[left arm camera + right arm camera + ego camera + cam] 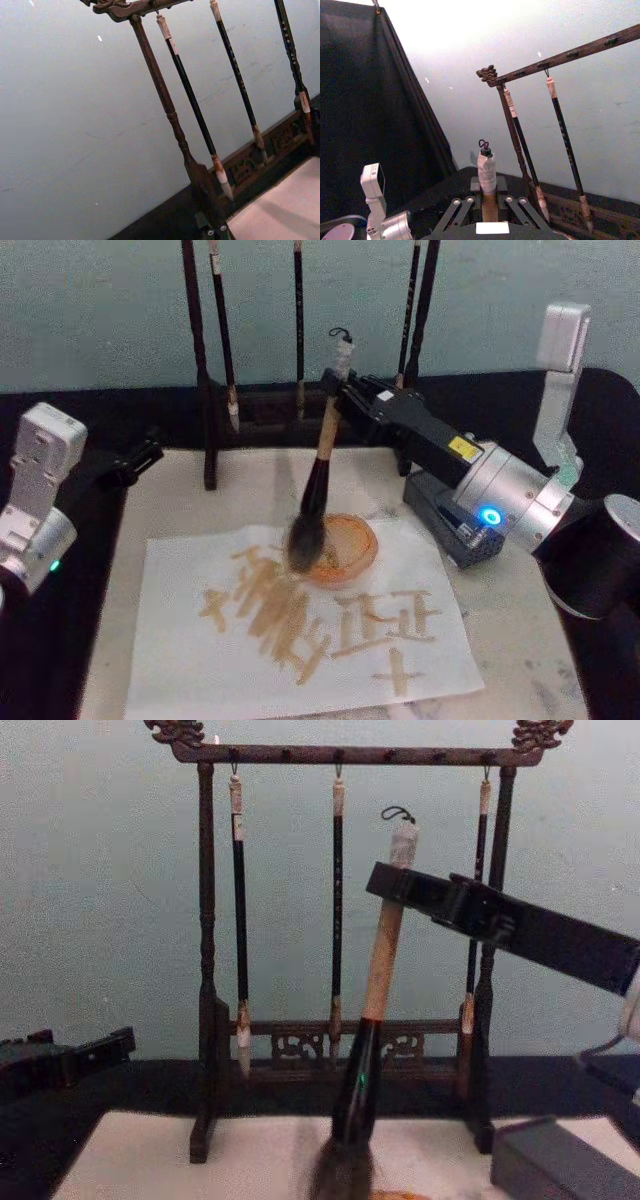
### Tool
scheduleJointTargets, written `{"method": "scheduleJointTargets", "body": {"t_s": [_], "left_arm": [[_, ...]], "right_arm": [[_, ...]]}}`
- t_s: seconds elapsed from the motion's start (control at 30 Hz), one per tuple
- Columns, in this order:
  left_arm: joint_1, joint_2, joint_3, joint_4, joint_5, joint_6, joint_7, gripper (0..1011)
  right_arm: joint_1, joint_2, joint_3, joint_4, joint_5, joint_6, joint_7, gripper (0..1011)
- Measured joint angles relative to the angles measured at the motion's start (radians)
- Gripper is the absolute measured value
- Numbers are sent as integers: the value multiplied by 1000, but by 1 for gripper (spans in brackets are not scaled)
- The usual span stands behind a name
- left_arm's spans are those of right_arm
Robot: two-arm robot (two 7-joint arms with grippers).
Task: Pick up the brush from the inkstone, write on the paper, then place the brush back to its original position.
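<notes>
**A:** What step is the robot on?

**B:** Nearest the robot, the paper (180, 660) already has tan strokes across its middle, so the writing looks well along. At the paper's far edge sits an orange dish (372, 540). The brush (318, 480) has its bristles at the dish's left rim, though it is hard to tell whether they touch the dish or the sheet.

**A:** Which arm holds it?

**B:** The right gripper (338, 392) is clamped on the upper handle just under the pale cap. The brush is tilted, with the cap toward the robot's right. The left gripper (135, 462) is parked off the paper's far left corner.

**A:** Is it writing or finishing?

**B:** Probably it is between strokes, or reloading at the dish. The return is not yet done. The inkstone (435, 502) lies to the right of the dish, partly under the right arm, with no brush on it.

**A:** What does the next move need?

**B:** It needs a clean lift so the wet tip doesn't drag. After that comes either a light touch on bare paper or a swing right to lay the brush on the inkstone. Either way the cap should stay clear of the rack (210, 440) behind.
</notes>
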Motion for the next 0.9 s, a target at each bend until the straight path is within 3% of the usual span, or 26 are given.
{"method": "scheduleJointTargets", "body": {"t_s": [0.9], "left_arm": [[0, 0, 0, 0, 0, 0, 0, 1002]], "right_arm": [[47, -40, 23, 114, -1, -18, 1, 195]]}}
